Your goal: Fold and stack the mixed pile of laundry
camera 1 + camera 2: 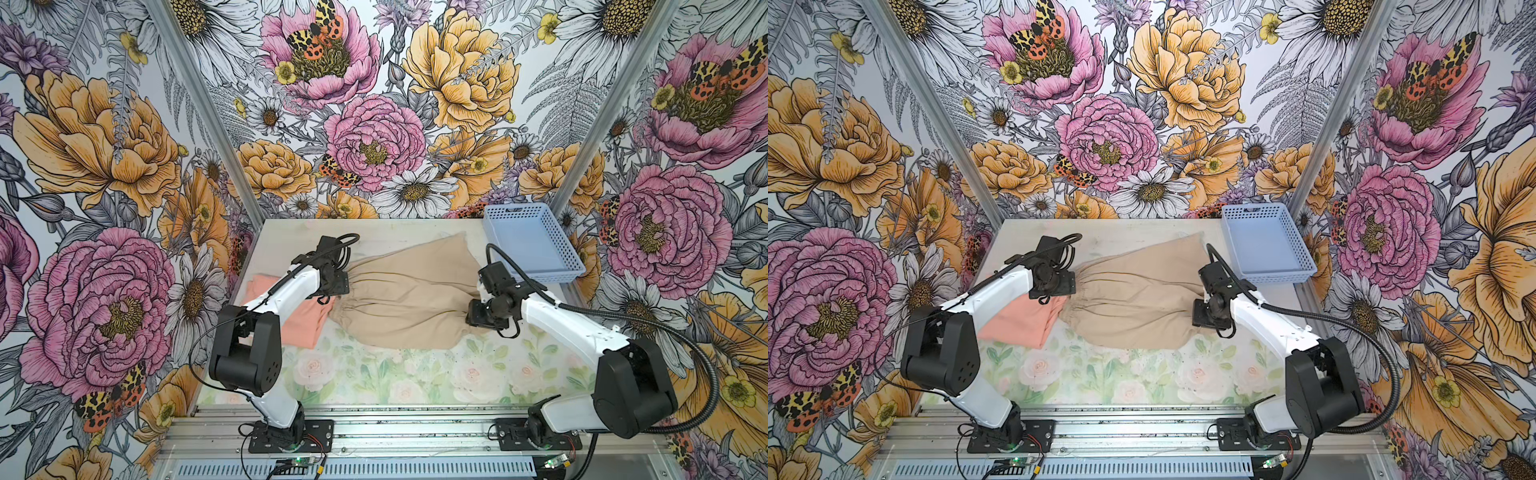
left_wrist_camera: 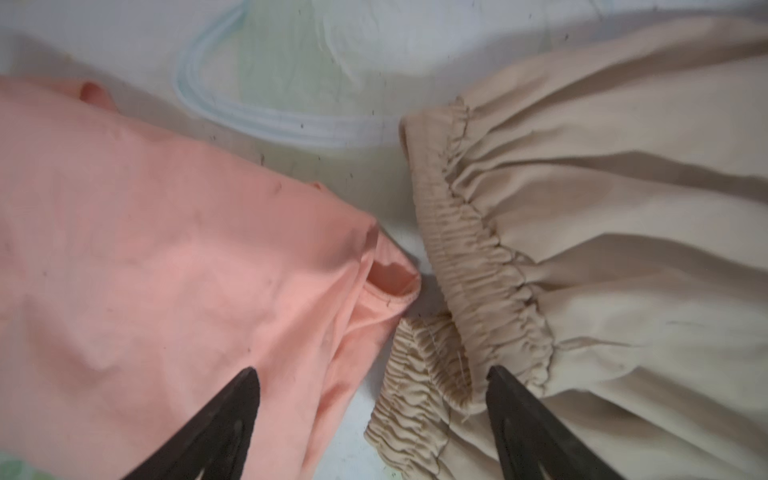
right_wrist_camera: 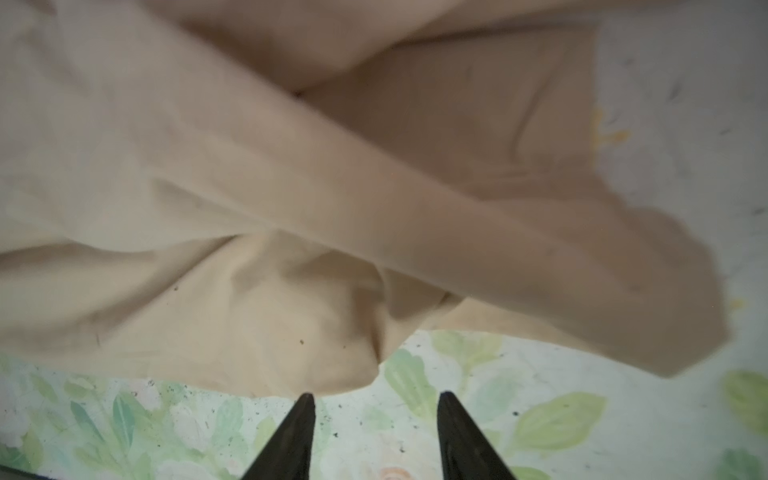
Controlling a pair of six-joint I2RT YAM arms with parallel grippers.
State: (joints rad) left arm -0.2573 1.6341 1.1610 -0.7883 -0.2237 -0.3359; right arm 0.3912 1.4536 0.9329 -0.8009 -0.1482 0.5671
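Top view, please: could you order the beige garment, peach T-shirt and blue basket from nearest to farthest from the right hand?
1. Beige garment: its end lies right at the right hand.
2. Blue basket: just behind, in the far right corner.
3. Peach T-shirt: opposite side, far left.

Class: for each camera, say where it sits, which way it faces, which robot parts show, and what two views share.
Top views: high above the arm bases, facing down toward the back wall; both arms, beige garment, peach T-shirt, basket.
Left wrist: on the left arm, looking past the open left end effector at T-shirt and beige waistband.
Right wrist: on the right arm, past the open right end effector at the beige garment's edge.
Shared: both wrist views show the beige garment.
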